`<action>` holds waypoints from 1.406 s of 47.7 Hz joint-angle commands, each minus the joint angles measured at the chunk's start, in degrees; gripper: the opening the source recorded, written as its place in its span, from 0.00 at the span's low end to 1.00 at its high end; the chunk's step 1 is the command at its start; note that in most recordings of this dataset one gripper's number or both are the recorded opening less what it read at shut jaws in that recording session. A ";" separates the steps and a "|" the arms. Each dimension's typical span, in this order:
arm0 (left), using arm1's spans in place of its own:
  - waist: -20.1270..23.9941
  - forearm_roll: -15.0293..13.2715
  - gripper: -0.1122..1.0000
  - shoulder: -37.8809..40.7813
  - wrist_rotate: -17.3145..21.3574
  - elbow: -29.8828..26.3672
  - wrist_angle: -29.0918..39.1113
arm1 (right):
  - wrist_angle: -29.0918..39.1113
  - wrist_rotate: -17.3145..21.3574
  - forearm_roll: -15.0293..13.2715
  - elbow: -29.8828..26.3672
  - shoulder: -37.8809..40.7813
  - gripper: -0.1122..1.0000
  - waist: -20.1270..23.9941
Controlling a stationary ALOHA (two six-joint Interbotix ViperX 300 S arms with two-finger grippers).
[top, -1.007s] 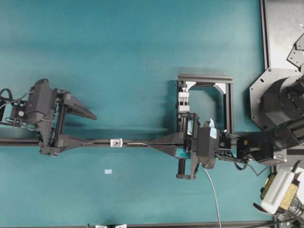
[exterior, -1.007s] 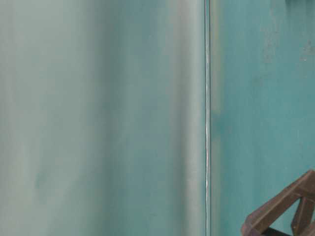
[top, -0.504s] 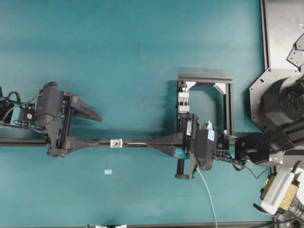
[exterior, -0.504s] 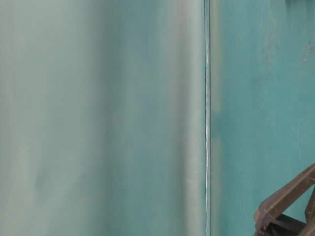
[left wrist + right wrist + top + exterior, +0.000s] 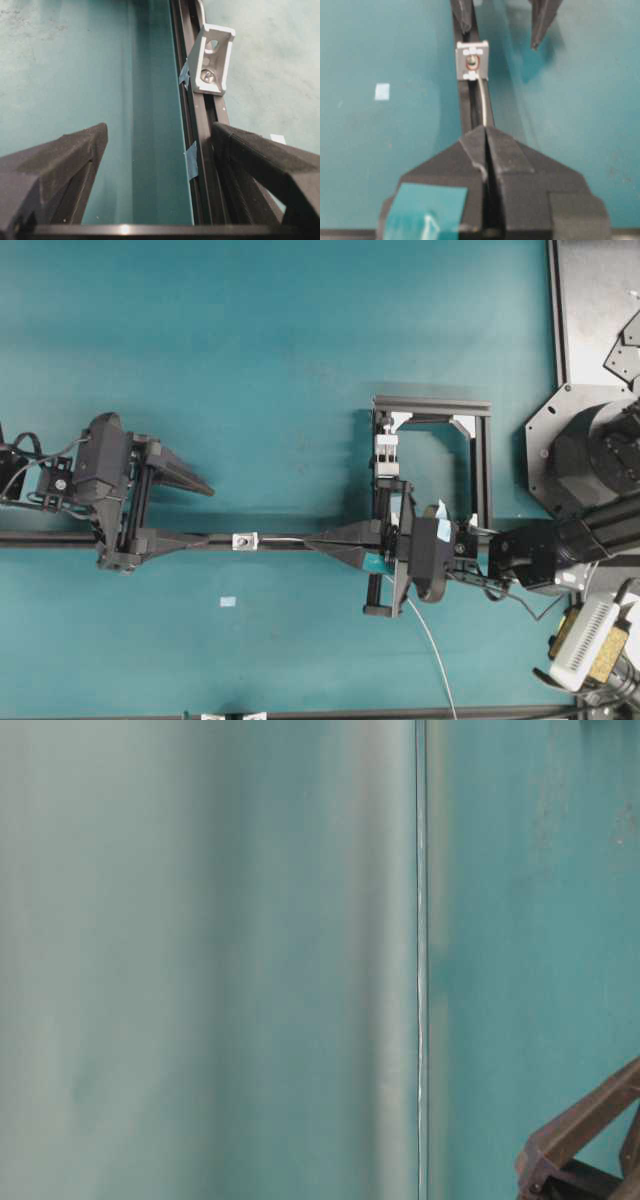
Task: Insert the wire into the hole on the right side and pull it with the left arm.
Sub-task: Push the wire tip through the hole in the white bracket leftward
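Right gripper (image 5: pixel 485 131) is pinching the wire (image 5: pixel 483 102) with jaws fully closed, its tip sitting at the hole (image 5: pixel 470 62) in the small white block on the black rail (image 5: pixel 285 541), while left gripper (image 5: pixel 205 512) is waiting wide open, empty.

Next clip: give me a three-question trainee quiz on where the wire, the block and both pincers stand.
1. True or false: the right pincer is shut on the wire.
2. Where does the wire's free tip sit? A) at the hole in the white block; B) lying loose on the mat; C) between the left pincer's fingers.
3. Fill in: the left pincer stands ____, one finger over the black rail.

Key: 1 true; 2 A; 3 open.
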 commanded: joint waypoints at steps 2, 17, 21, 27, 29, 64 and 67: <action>-0.09 0.00 0.61 -2.20 0.18 -0.26 0.79 | -0.62 0.53 0.09 -0.79 0.09 0.10 0.26; -0.18 0.00 0.60 -2.37 0.18 -0.18 1.58 | -0.62 0.53 0.09 -1.32 0.53 0.10 0.35; -0.18 0.00 0.60 -2.37 0.18 -0.26 1.58 | -0.88 0.53 0.35 -1.49 0.53 0.10 0.26; -0.18 0.00 0.60 -2.37 0.18 -0.26 1.58 | -1.41 0.53 1.05 -1.58 0.53 0.10 0.26; -0.18 0.00 0.60 -2.37 0.18 -0.26 1.49 | -1.41 0.53 1.05 -1.58 0.53 0.10 0.26; -0.18 0.00 0.60 -2.37 0.18 -0.26 1.58 | -1.58 0.44 1.05 -2.46 0.53 0.10 0.26; -0.18 0.00 0.60 -2.37 0.18 -0.26 1.58 | -1.76 0.35 1.05 -2.55 0.53 0.10 0.26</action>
